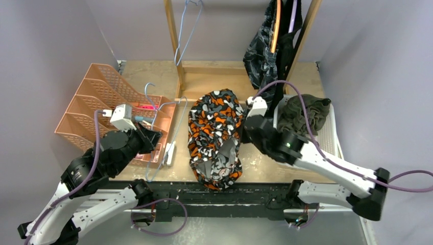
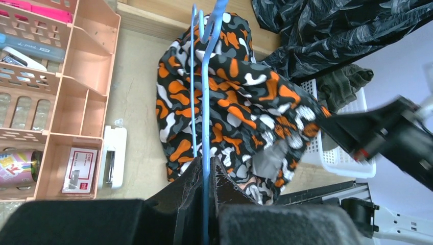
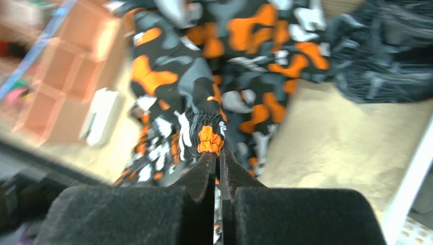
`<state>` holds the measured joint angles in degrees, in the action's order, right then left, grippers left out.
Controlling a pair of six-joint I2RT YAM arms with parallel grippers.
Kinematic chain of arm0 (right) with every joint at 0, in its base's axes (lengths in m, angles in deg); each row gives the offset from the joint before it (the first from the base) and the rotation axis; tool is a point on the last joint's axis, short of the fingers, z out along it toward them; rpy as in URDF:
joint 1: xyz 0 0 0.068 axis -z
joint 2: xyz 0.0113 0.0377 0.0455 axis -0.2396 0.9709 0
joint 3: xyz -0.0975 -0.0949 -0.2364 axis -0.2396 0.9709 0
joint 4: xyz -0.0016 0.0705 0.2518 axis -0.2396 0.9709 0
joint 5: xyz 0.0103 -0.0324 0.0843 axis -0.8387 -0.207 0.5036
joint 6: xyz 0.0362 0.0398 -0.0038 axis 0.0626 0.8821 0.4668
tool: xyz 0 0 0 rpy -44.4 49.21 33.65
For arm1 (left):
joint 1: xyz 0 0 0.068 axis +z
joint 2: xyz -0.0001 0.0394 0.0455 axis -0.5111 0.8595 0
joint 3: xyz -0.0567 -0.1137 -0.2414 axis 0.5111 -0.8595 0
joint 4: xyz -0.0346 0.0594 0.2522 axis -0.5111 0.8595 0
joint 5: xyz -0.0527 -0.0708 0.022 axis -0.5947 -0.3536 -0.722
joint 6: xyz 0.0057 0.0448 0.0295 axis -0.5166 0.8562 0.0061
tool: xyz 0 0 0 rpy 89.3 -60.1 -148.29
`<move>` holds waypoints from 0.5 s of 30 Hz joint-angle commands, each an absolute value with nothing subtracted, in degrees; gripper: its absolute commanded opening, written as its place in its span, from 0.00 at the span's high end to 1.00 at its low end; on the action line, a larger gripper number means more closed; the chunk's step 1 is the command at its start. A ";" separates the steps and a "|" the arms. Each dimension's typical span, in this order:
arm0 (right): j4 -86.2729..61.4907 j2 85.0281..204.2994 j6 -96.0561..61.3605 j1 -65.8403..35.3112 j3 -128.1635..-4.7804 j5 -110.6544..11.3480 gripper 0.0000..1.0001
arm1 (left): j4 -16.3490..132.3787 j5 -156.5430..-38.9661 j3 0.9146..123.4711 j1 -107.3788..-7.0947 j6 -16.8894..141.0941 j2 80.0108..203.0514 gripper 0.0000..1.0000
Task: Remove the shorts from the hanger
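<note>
The orange-black-white camouflage shorts (image 1: pixel 217 132) lie bunched in a heap in the middle of the table (image 1: pixel 265 163), reaching from the rack's base to the table's near edge. The right gripper (image 3: pixel 217 161) comes in from the right side, and its jaws are pressed tight together on a gathered fold at the edge of the shorts. In its wrist view the cloth bulges out just past the fingertips.

The left gripper (image 2: pixel 206 171) is left of the heap. It is nearly closed, clamped on the thin wire of a light blue hanger (image 2: pixel 206 102). The hanger runs away from the gripper with its hook pointing to the far side. From above it overlaps the right edge of a peach plastic desk organiser (image 1: pixel 97 97) on the left of the table. I cannot tell whether any part of the wire touches the fabric.

A small white object (image 2: pixel 113 163) lies on the table just beside the organiser's near corner.

On the right, a white basket (image 1: pixel 332 132) holds the plain olive green shorts (image 1: pixel 304 115), crumpled. At the far side a wooden rack (image 1: pixel 173 41) stands, with the dark grey-blue camouflage shorts (image 1: pixel 260 53) hanging from it at the far right.
</note>
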<state>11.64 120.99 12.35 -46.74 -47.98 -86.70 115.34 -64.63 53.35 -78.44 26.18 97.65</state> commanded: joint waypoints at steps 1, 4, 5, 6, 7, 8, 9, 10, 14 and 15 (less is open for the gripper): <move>12.21 129.71 12.53 -34.51 -51.40 -89.46 1.00 | 112.04 -65.48 52.84 -78.36 25.47 98.53 1.00; 9.13 137.36 8.69 -33.08 -54.36 -85.73 1.00 | 111.71 -66.73 52.47 -78.37 25.16 99.70 1.00; 7.40 139.62 6.85 -33.07 -55.10 -84.46 1.00 | 111.71 -67.09 52.32 -78.36 24.90 99.83 1.00; 6.03 142.40 5.26 -33.07 -55.91 -84.74 0.93 | 111.71 -67.20 52.12 -78.38 24.72 99.94 1.00; 6.55 145.62 4.54 -33.07 -57.38 -84.69 0.86 | 111.79 -67.13 52.01 -78.37 24.58 99.88 1.00; 10.57 148.62 6.59 -33.23 -60.70 -85.26 0.85 | 111.98 -67.00 52.06 -78.37 24.43 99.83 1.00; 13.46 151.04 7.28 -33.87 -63.31 -86.43 0.79 | 112.54 -66.52 52.37 -78.37 24.25 99.75 1.00; 14.63 152.12 7.13 -34.58 -64.83 -87.14 0.64 | 113.63 -65.40 52.90 -78.37 23.79 99.64 1.00; 7.01 150.09 4.68 -35.09 -64.25 -81.92 0.25 | 120.22 -56.10 54.17 -78.37 19.67 97.95 1.00; 4.27 149.63 3.59 -35.14 -63.89 -80.41 0.13 | 121.17 -54.53 54.14 -78.40 18.98 97.36 1.00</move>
<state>10.85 153.67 6.69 -34.63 -62.06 -84.36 117.04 -63.32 52.04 -78.44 23.16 99.53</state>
